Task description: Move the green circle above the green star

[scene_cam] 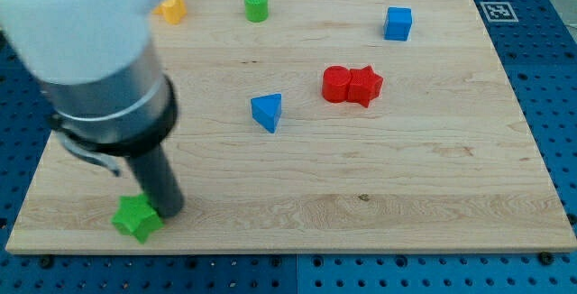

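Observation:
The green circle (257,5), a short cylinder, stands near the view's top edge, left of centre. The green star (137,217) lies at the view's bottom left, near the board's edge. My tip (169,213) is the lower end of the dark rod and sits right beside the green star, on its right side, touching or almost touching it. The green circle is far from my tip, toward the view's top.
A yellow block (171,8) sits at the top left, partly behind the arm. A blue cube (398,23) is at the top right. A red cylinder (336,85) and red star (365,86) touch each other right of centre. A blue triangle (267,112) lies mid-board.

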`<state>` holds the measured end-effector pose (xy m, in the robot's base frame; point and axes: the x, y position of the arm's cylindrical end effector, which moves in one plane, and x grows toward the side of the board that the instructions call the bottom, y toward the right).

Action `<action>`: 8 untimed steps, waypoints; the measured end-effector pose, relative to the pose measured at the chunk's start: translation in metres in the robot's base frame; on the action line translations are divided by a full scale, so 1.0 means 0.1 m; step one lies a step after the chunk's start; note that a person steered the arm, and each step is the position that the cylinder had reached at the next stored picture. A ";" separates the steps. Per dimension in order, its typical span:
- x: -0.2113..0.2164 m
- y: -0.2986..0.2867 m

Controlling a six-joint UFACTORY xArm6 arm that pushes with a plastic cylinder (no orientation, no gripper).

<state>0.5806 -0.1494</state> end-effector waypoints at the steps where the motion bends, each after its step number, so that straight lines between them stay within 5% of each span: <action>1: 0.00 -0.09; 2: 0.00 -0.09; 4: -1.13 -0.10; 8: -2.86 2.47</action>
<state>0.2946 0.0974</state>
